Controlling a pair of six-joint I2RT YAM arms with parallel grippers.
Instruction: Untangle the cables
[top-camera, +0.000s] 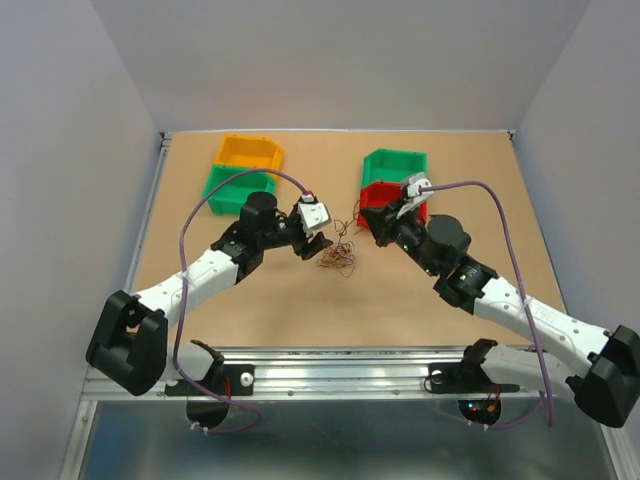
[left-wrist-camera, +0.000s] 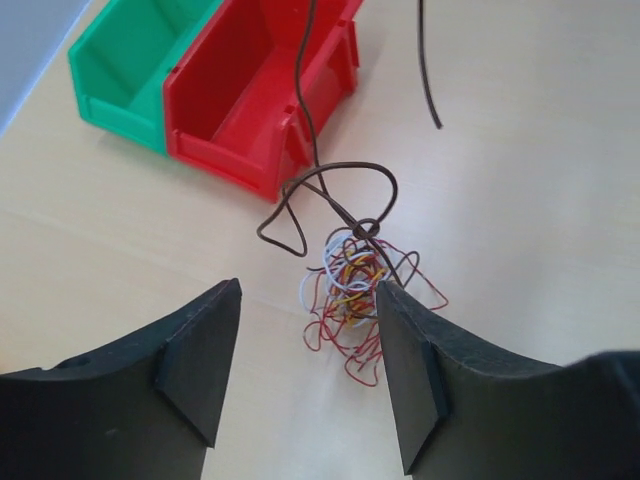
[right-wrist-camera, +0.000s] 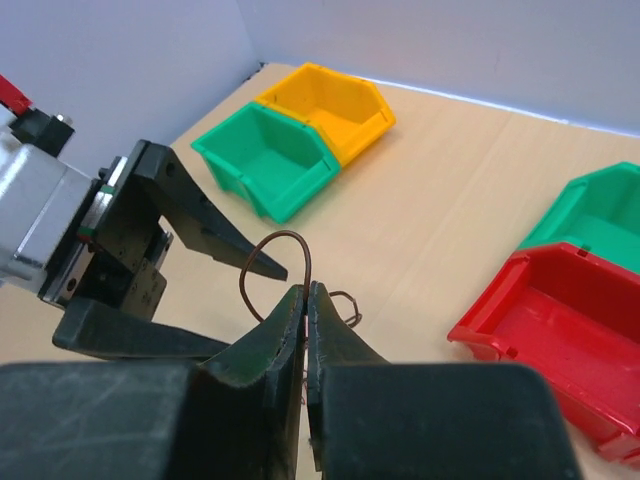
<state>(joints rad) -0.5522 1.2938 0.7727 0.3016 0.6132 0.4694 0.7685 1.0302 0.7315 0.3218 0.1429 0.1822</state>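
From above, the cables are a tiny knot, the strands too fine to separate. On the left wrist view, a brown wire runs off the top edge. On the right wrist view, the right gripper hides the knot.

White-shelled left arm and right arm — black joints, looping purple robot cables, wedge-fingered black left gripper, perhaps padded.

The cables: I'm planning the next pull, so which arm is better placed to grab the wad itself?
Left. The left gripper stands open with the wad of cables on the table well below its fingertips. The right gripper is shut on the brown wire rising from the wad, so it is occupied.
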